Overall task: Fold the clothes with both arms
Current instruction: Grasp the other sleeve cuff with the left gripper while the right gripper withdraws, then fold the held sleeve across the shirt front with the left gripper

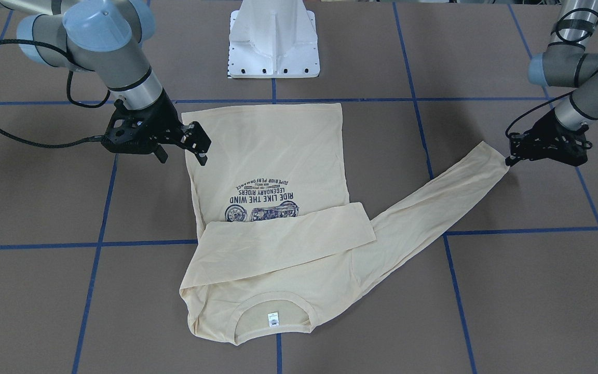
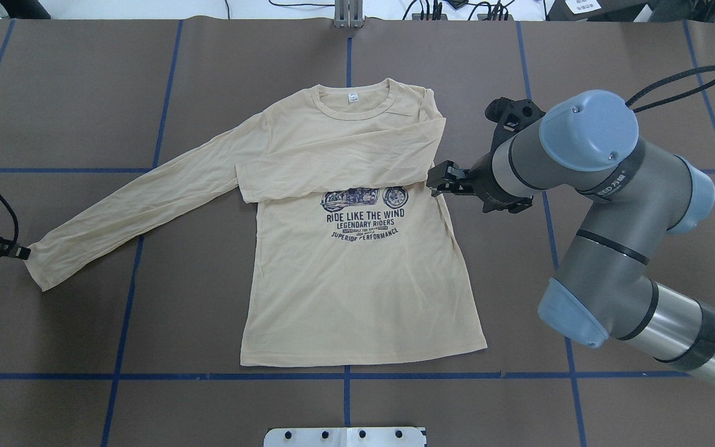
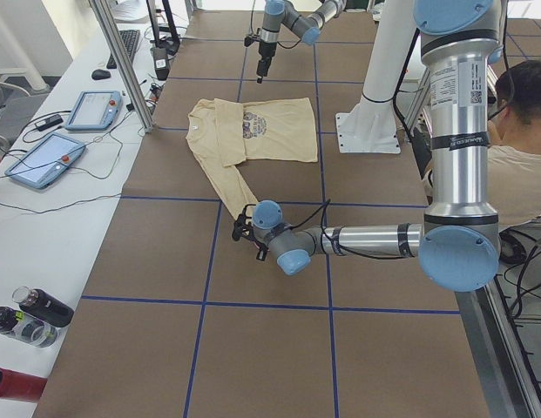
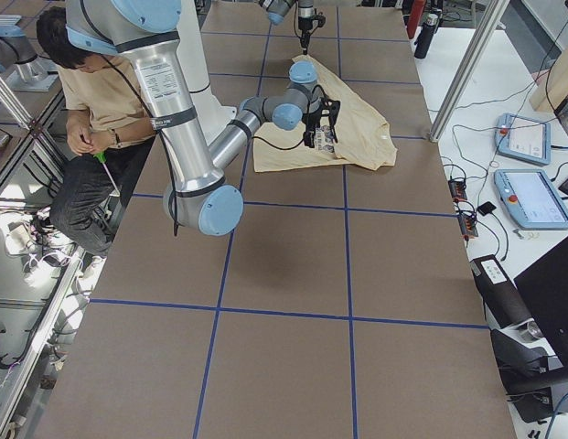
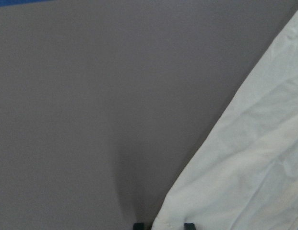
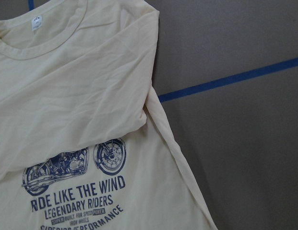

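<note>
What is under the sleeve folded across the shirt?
The sleeve lies on the chest of the shirt, with its edge at the top of the print. Whatever it covers there is hidden.

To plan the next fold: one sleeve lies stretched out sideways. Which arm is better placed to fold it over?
Left. The left pincer sits at the cuff of the stretched sleeve, while the right pincer hangs open at the opposite edge of the shirt, far from that cuff.
</note>
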